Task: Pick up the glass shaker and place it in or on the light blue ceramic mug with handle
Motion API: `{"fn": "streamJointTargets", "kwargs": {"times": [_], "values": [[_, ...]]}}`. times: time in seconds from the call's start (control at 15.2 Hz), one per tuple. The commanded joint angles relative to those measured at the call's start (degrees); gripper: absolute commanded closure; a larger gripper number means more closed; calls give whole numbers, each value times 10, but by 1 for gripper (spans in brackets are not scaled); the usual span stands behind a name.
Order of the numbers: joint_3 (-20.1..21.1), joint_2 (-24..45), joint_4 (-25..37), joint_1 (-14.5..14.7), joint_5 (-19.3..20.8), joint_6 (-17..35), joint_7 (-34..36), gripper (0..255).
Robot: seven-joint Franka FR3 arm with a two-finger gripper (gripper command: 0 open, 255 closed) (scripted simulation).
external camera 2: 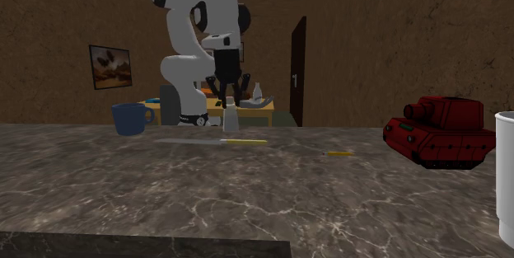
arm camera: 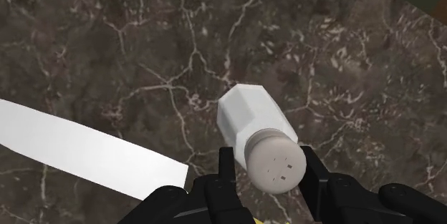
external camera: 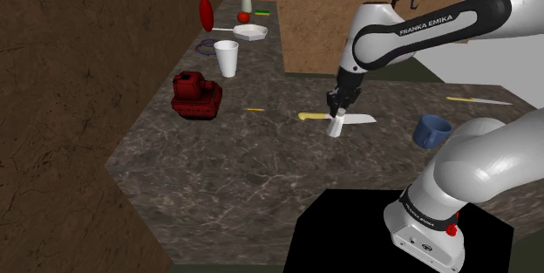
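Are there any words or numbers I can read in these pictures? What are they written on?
"FRANKA EMIKA": in white letters on the dark band of the white arm.
Small lettering on the arm's base: too small to read.
A pale mark on the dark door: too blurred to tell if it is a number.
The shaker and the blue mug: no writing to be seen.

The white arm (external camera: 436,25) is carrying the brand "FRANKA EMIKA" in white capitals on its black band; smaller lettering by its base is proving unreadable.
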State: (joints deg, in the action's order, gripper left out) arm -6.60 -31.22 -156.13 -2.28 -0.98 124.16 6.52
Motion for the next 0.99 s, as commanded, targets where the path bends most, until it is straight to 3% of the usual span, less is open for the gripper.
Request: {"fn": "streamJointTargets", "kwargs": {"times": [0.0, 0.92], "values": [[1, -10, 8, -1, 1, -19, 2, 255], [7, -51, 91, -1, 2, -142, 10, 255]]}}
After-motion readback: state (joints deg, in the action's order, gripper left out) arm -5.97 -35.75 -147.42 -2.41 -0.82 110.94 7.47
